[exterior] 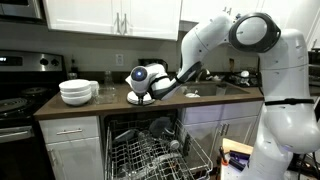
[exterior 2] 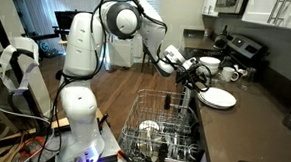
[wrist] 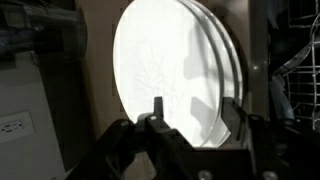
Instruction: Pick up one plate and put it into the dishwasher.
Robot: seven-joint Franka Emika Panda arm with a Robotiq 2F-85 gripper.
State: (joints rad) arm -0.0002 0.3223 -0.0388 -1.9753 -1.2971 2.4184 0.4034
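1. We see a white robot arm stretched over a kitchen desk [exterior: 110,100]. Its claw [exterior: 150,90] hangs just above a small stack of white plates.
2. The plate [exterior: 139,99] we want is the top one of that stack. It lies flat near the front edge of the desk, above the open dishwasher [exterior: 150,140].
3. In the wrist view the claw [wrist: 195,118] is partly open and grips nothing. Its two dark fingers [wrist: 156,112] stand apart at the bottom of the picture.
4. From the claw, the plate [wrist: 170,70] lies at 12 o'clock and fills about a third of the view. Its near rim sits between the fingertips. We cannot tell whether they touch it.
5. The plate is round, so it has no long axis, and only its rim offers a hold. We judge that the claw must lower onto that near rim and pinch it.
6. In an exterior view the pulled-out wire rack [exterior 2: 163,132] sits at about 7 o'clock from the plate [exterior 2: 220,98], lower down.
7. Stacked white bowls [exterior: 78,92] stand at 9 o'clock from the plates, well apart.
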